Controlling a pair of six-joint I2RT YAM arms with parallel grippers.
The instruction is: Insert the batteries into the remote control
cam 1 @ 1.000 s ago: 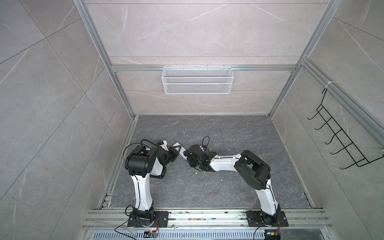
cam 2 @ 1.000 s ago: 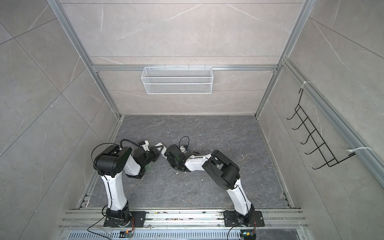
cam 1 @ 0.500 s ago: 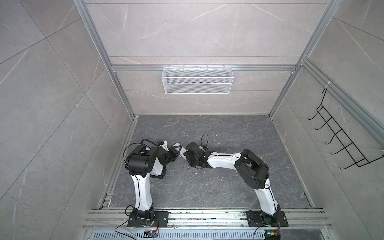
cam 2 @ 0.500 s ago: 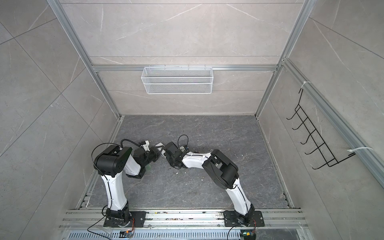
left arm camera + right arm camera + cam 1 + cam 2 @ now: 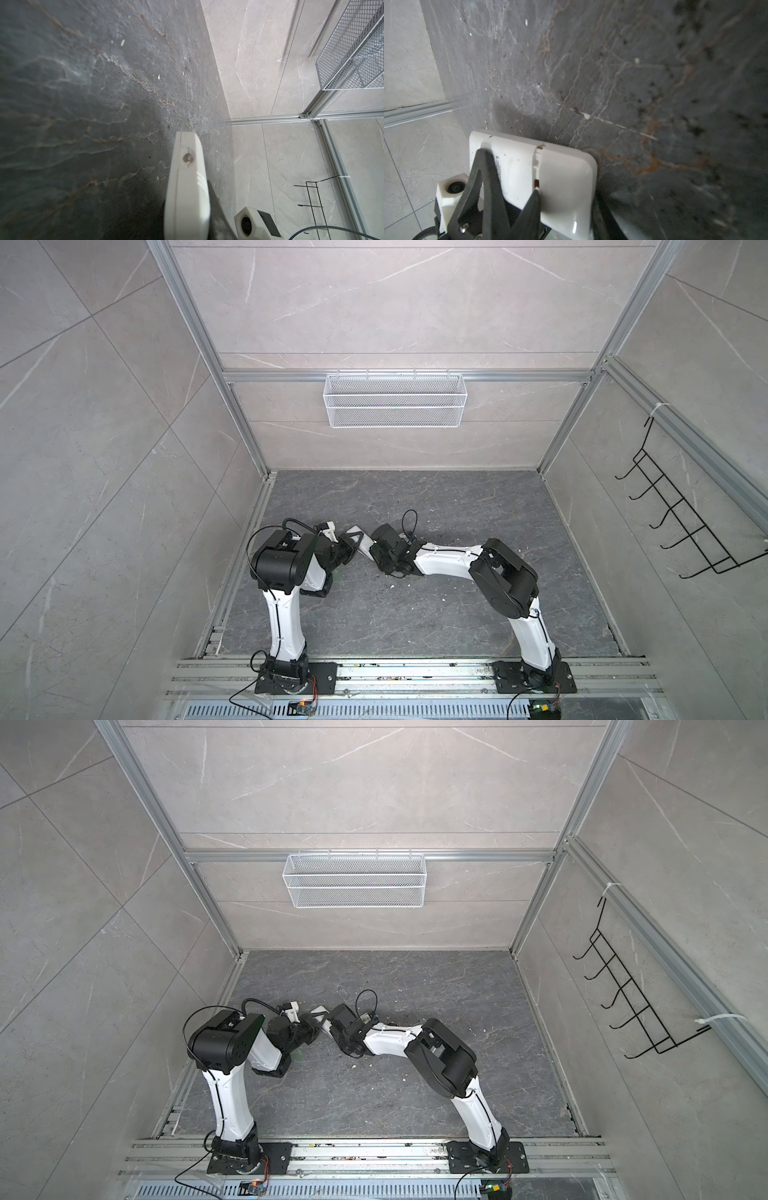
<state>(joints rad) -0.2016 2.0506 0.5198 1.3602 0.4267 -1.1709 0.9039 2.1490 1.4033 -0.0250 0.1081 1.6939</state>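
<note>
The left gripper point(image 5: 347, 545) is holding the flat white rectangular plastic remote control point(image 5: 365, 546), with its jaws closed tight on the body. In the left wrist view the remote control point(image 5: 187, 187) is showing edge-on, and one dark finger point(image 5: 220, 212) is lying against its side. In both top views the remote control point(image 5: 325, 1025) is sitting between the two grippers, over the left part of the dark grey marbled table surface point(image 5: 415, 614). I cannot tell if it is touching this surface.

The right gripper point(image 5: 508, 170) is reaching over the white back of the remote control with its two black fingers closed on it. One fingertip point(image 5: 481, 151) is lying near the edge, and the other is touching the seam point(image 5: 535, 164) that is crossing the back. In this seam a small brownish piece point(image 5: 536, 182) is showing, but I cannot tell if it is a battery end.
</note>
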